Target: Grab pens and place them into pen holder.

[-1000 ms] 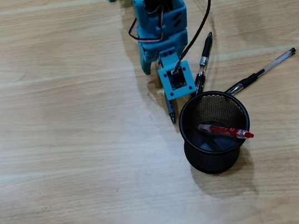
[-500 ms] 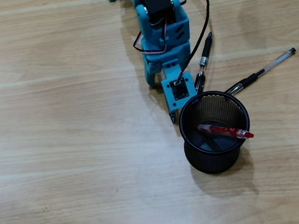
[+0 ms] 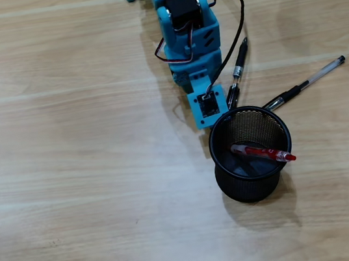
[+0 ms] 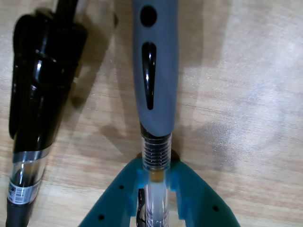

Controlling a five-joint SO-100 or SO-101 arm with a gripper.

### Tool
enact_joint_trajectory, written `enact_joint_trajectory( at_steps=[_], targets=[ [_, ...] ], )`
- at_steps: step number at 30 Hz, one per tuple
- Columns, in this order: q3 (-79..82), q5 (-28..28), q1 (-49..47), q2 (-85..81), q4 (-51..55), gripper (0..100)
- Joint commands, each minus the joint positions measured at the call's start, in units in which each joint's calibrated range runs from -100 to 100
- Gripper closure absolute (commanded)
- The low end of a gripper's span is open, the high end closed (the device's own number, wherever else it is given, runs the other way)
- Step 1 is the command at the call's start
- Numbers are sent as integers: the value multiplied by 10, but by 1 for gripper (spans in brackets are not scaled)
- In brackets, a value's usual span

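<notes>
Here the teal hand (image 4: 155,182) pinches the grey and clear pen (image 4: 155,80) on the wooden table (image 3: 71,185). A black pen (image 4: 40,94) lies just beside it. The mesh pen holder (image 3: 250,155), with the red pen (image 3: 263,153) inside, crowds the arm.

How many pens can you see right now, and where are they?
4. Red pen in the pen holder; black pen and clear stick pen on the table; grey pen in the end effector. None seem hidden.

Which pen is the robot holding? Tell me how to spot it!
Find the black mesh cup on the wooden table, then the blue arm beside it. In the wrist view, the blue fingers squeeze the grey-grip pen with a clear barrel; its neighbour is black.
</notes>
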Motion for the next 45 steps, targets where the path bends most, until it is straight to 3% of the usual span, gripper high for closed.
enact_joint_trajectory(
  at_steps=[1, 15, 25, 30, 40, 45],
  targets=[
    [3, -2, 20, -32, 3, 98],
    [-115, 2, 64, -240, 206, 98],
    [-201, -1, 36, -277, 206, 98],
    [-245, 2, 12, -273, 73, 98],
    [-244, 2, -22, -220, -303, 98],
    [-244, 2, -31, -174, -429, 98]
  ],
)
